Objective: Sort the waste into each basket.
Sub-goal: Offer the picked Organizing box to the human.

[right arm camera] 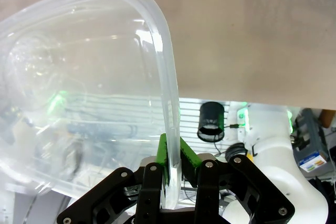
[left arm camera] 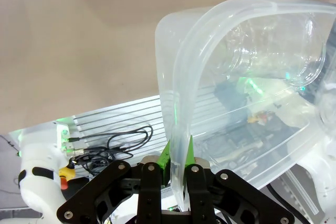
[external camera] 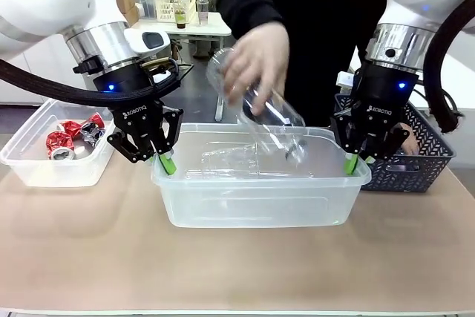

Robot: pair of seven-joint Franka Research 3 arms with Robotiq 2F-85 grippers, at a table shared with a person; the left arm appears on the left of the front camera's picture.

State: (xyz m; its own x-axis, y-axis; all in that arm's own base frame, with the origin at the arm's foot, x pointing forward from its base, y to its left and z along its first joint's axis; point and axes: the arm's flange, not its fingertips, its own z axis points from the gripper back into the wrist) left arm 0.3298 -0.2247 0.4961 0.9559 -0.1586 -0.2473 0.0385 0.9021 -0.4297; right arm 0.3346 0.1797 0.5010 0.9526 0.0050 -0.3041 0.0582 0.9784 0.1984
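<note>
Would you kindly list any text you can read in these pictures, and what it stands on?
"ROBOTIQ" on the left gripper body.
"ROBOTIQ" on the right gripper body.
Print on the crushed red cans: too crumpled to read.
Label on a small box in the right wrist view: too small to read.

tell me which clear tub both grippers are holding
The middle tub, with bottles inside: the left gripper and right gripper each pinch its rim. The left tub holds cans.

Tub (external camera: 260, 206): clear glossy plastic. Bottle (external camera: 267, 113): clear plastic. Cans (external camera: 70, 137): shiny crumpled metal. Table (external camera: 223, 272): matt, smooth. Basket (external camera: 415, 161): dark mesh plastic.
</note>
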